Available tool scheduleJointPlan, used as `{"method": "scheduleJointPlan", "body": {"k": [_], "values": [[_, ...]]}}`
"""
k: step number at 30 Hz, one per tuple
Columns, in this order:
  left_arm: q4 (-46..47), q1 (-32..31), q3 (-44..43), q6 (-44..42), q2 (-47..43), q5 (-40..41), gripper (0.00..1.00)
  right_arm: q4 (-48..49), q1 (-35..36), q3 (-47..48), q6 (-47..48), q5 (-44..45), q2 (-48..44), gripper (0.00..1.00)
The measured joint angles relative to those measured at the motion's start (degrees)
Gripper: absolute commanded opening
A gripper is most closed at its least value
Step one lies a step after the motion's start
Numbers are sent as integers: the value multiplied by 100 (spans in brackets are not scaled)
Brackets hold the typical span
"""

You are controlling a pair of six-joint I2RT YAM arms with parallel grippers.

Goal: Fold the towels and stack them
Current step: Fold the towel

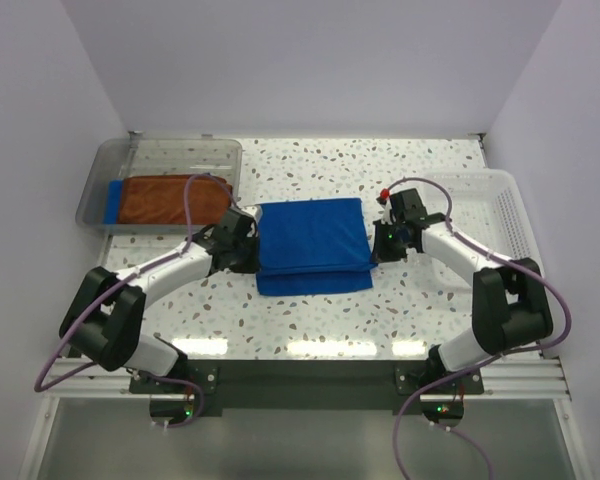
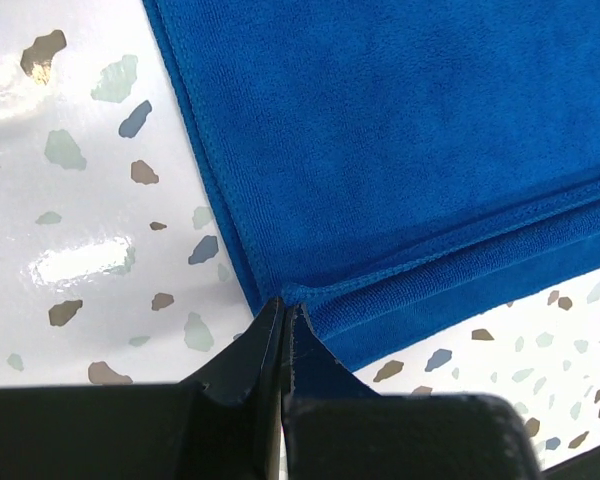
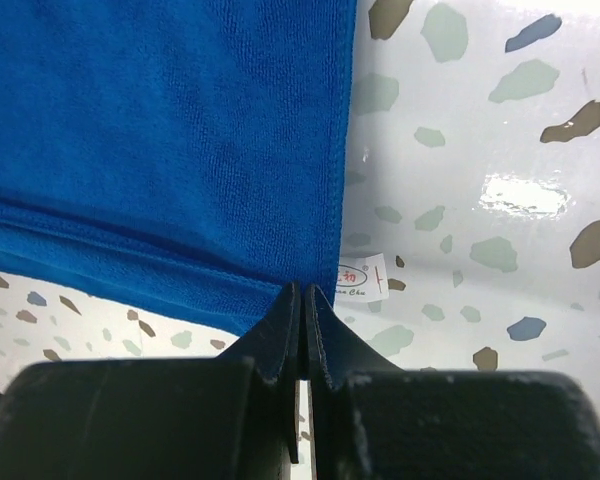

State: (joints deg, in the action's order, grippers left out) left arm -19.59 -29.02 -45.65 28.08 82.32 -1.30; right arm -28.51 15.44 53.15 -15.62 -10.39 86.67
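Blue towel (image 1: 313, 245) is seen folded flat at the centre of the top view | left gripper (image 2: 283, 312) is pinched fully closed on a corner at its left edge | right gripper (image 3: 302, 298) is clamped closed on a corner at its right edge, beside a small white label (image 3: 365, 278) | rust-brown towel (image 1: 172, 200) is laid in the clear tray (image 1: 170, 150), upper left.

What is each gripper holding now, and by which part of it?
Both hold the bright blue terry towel: the left gripper pinches the upper layer's near left corner, the right gripper its near right corner, jaws shut.
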Motion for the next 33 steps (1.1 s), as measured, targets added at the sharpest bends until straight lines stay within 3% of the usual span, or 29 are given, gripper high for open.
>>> {"method": "scheduleJointPlan", "body": {"k": [16,26,33], "values": [[-48,0,-13,-9,70,68,0,140,28,-109,0,-81,153,0],[-455,0,-391,-17,-363,299,0,-13,111,35,-2,42,-400,0],[-243,-4,94,7,-339,76,0,85,146,-232,-98,-9,-411,0]]}}
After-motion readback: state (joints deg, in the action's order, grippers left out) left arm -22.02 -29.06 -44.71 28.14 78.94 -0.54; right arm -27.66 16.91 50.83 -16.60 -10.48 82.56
